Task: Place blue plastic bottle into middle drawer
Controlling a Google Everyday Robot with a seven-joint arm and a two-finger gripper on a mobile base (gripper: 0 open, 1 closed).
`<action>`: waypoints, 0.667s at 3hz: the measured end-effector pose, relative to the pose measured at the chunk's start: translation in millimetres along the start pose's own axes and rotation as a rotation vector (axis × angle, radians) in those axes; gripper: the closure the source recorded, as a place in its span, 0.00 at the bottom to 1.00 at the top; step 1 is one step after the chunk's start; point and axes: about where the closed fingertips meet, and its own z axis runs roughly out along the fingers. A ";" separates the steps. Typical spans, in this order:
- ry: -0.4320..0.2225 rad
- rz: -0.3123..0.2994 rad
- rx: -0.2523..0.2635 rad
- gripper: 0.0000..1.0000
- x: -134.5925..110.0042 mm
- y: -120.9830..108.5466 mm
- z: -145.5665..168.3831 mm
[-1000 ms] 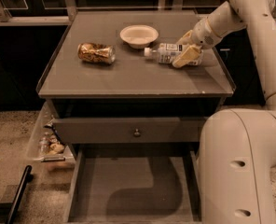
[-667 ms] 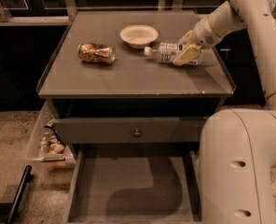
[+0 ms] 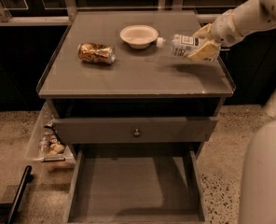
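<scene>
The blue plastic bottle (image 3: 181,45), clear with a white cap and a pale label, is held on its side, lifted a little above the right part of the table top (image 3: 128,73). My gripper (image 3: 202,45) is shut on the bottle's body, cap pointing left. The middle drawer (image 3: 135,190) is pulled open at the bottom, its broad grey floor bare. Above it is a grey drawer front with a small round knob (image 3: 136,132), only slightly out.
A golden-brown can (image 3: 96,53) lies on its side at the table's left. A white bowl (image 3: 139,35) stands at the back middle, just left of the bottle's cap. A clear bin of small items (image 3: 49,141) sits on the floor at the left. My arm's pale body (image 3: 266,176) fills the lower right.
The gripper has raised the bottle off the table top and moved it slightly toward the right; the bottle now casts a shadow beneath it.
</scene>
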 end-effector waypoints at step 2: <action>-0.118 -0.149 0.213 1.00 -32.2 61.2 -114.8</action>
